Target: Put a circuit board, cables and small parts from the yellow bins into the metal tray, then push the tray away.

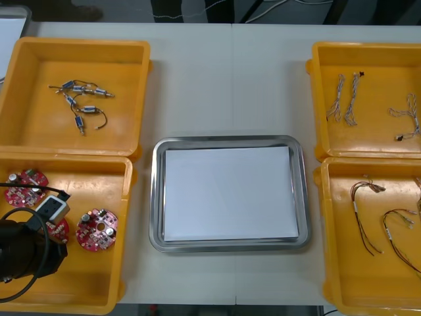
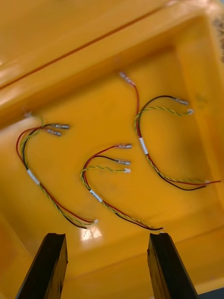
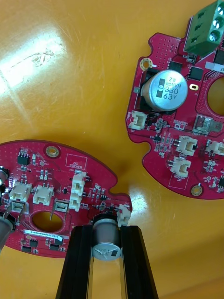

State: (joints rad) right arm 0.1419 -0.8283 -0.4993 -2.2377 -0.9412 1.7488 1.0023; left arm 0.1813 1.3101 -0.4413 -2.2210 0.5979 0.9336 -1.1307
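Note:
In the near left yellow bin [image 1: 79,289], my left gripper [image 1: 58,232] reaches down among three round red circuit boards. In the left wrist view this gripper [image 3: 106,229] is shut on the silver capacitor at the edge of one circuit board [image 3: 51,196]. A second board [image 3: 182,121] lies just beyond it, and in the front view that one [image 1: 97,230] sits right of the gripper. My right gripper [image 2: 107,236] hangs open above three red and yellow cables [image 2: 107,177] on an orange bin floor [image 2: 70,46], touching none. The metal tray [image 1: 229,245], white inside, lies at the table's centre.
The far left bin [image 1: 26,131] holds several small metal parts with black cables [image 1: 82,105]. Twisted cables [image 1: 345,99] lie in the far right bin [image 1: 368,52]. Red and yellow cables [image 1: 381,217] lie in the near right bin [image 1: 335,263]. A third board [image 1: 25,187] lies behind the left wrist.

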